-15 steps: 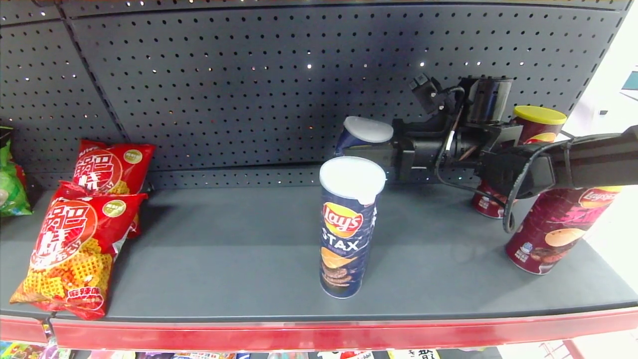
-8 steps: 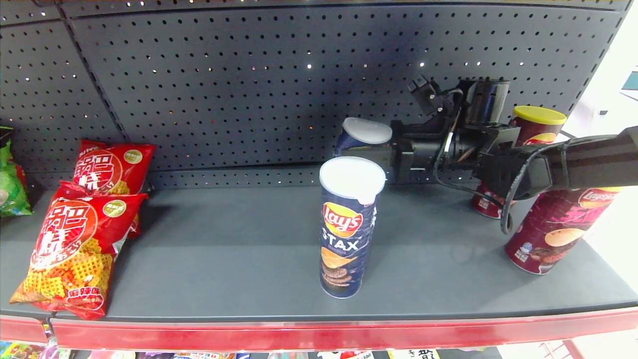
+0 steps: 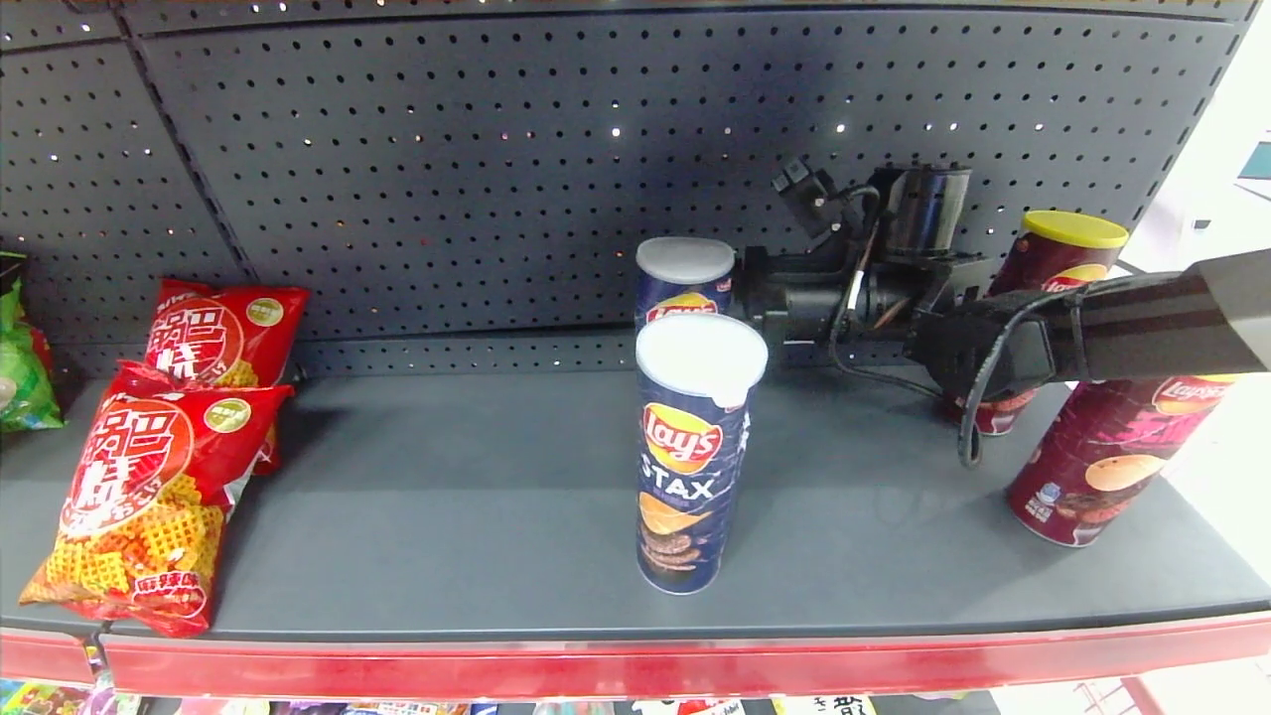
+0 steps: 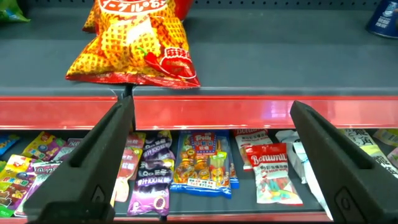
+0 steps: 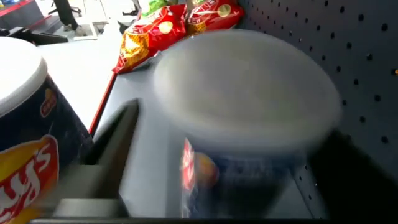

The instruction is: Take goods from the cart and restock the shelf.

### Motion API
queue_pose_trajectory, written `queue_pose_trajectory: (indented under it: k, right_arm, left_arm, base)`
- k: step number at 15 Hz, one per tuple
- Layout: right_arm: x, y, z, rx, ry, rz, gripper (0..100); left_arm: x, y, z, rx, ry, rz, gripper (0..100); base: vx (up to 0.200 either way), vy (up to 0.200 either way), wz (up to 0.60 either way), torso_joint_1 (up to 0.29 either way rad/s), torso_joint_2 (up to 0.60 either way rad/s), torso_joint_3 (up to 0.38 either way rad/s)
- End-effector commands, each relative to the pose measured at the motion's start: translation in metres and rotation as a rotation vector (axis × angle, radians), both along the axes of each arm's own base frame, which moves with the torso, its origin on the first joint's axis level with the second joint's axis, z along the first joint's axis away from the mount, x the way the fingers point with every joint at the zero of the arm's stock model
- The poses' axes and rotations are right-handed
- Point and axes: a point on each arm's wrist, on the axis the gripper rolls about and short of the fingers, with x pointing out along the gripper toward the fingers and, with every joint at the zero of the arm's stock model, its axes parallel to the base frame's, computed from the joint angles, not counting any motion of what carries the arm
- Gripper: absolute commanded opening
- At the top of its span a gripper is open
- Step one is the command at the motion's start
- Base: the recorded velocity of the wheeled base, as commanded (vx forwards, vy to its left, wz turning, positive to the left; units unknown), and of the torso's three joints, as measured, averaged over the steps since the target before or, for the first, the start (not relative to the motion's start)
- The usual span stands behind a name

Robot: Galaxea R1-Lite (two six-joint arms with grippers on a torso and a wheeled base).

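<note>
Black right gripper (image 3: pixel 743 290): its fingers are opening around the back blue can from the right side, high on the can's body; one finger (image 5: pixel 109 149) lies along the can wall.
Back blue can (image 3: pixel 683 288) (image 5: pixel 249 99): dark blue, white lid, upright, at the back of the shelf just before the pegboard; a round red and yellow logo shows under the lid. Its foot is hidden behind the front can, so I cannot tell whether it stands on the shelf.
Front can (image 3: pixel 695 447) (image 5: pixel 28 124): same blue kind, same round logo, white letters below it and a picture of chips; it stands upright directly before the back blue can.
Back red can (image 3: pixel 1062 253): yellow lid, behind the right arm, near the pegboard.
Near red can (image 3: pixel 1102 457): dark red, chip picture, at the right end of the shelf.
Red bags (image 3: pixel 149 477) (image 4: pixel 134 43): two, at the left end, large white characters in a circle, lattice snacks in the picture.
Green bag (image 3: pixel 20 367): at the left border.
Shelf (image 3: pixel 477 497): grey board with a red edge (image 4: pixel 62 112).
Pegboard (image 3: pixel 447 179): dark, perforated.
Left gripper (image 4: pixel 211 106): fingers wide apart, holding nothing, before the red edge.
Sweets (image 4: pixel 202 168): colourful packs on the level below.
</note>
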Motion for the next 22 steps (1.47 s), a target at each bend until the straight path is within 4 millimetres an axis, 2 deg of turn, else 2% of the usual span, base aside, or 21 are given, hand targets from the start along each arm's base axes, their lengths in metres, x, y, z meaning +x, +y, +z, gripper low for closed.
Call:
queue_pose_trajectory:
  k: [1,3,7,11,15,18,19,22]
  right_arm:
    - [0.001,0.002,-0.002,-0.002,0.002,0.003,100]
    - [0.001,-0.001,-0.002,-0.003,0.002,-0.003,100]
    - [0.008,-0.030,0.005,0.001,-0.006,-0.072,100]
    - [-0.005,-0.058,0.021,0.009,-0.020,-0.125,100]
    - [-0.029,-0.081,0.047,0.027,-0.065,-0.171,100]
    - [-0.049,-0.092,0.083,0.069,-0.147,-0.209,100]
    - [-0.064,-0.096,0.095,0.082,-0.174,-0.209,100]
    - [-0.100,-0.105,0.109,0.096,-0.210,-0.207,100]
  left_arm:
    - [0.000,0.000,0.000,0.000,0.001,0.000,100]
    - [0.000,0.000,0.000,0.000,0.001,0.000,100]
    - [0.000,0.000,0.000,0.000,0.001,0.000,100]
    - [0.000,0.000,0.000,0.000,0.001,0.000,100]
    - [0.000,0.000,0.000,0.000,0.001,0.000,100]
    - [0.000,0.000,0.000,0.000,0.001,0.000,100]
    - [0.000,0.000,0.000,0.000,0.001,0.000,100]
    - [0.000,0.000,0.000,0.000,0.001,0.000,100]
  base:
    - [0.000,0.000,0.00,0.000,0.00,0.000]
    - [0.000,0.000,0.00,0.000,0.00,0.000]
    - [0.000,0.000,0.00,0.000,0.00,0.000]
    - [0.000,0.000,0.00,0.000,0.00,0.000]
    - [0.000,0.000,0.00,0.000,0.00,0.000]
    - [0.000,0.000,0.00,0.000,0.00,0.000]
    - [0.000,0.000,0.00,0.000,0.00,0.000]
    - [0.000,0.000,0.00,0.000,0.00,0.000]
